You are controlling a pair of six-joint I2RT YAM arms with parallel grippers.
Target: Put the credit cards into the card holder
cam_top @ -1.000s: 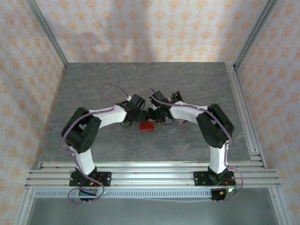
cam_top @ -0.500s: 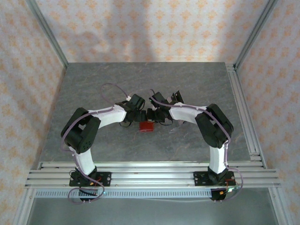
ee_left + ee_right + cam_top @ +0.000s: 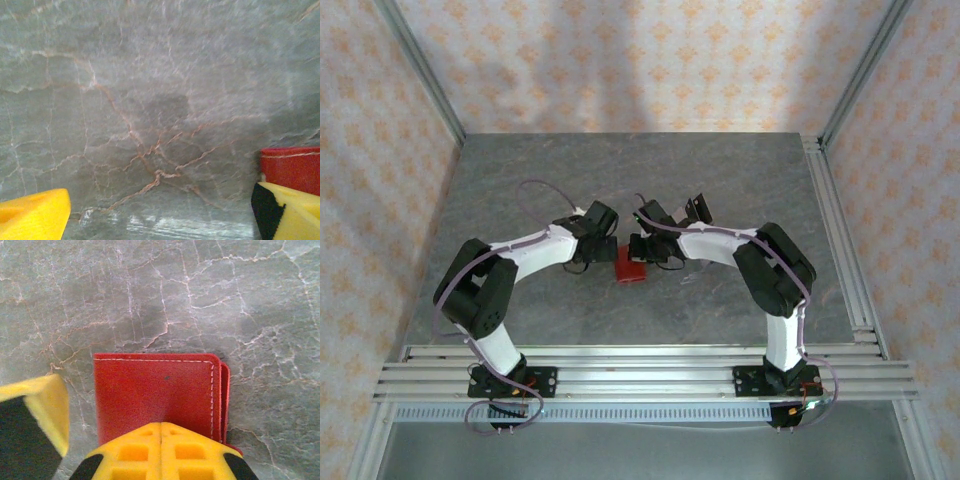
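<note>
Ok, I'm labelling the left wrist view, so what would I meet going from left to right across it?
Yellow finger of the open left gripper → bare grey table → red card holder. The gripper's other finger overlaps the holder at the right edge, so it is left out.

Pose, left arm (image 3: 535, 248): elbow folded outward, forearm angled in toward centre. The left gripper (image 3: 607, 246) aims downward, fingers (image 3: 31, 214) spread wide, gap empty. Pose, right arm (image 3: 720, 240): mirrored, forearm reaching inward. The right gripper (image 3: 638, 247) aims downward, fingers (image 3: 161, 452) pressed fully together. Both grippers sit just beside each other.
</note>
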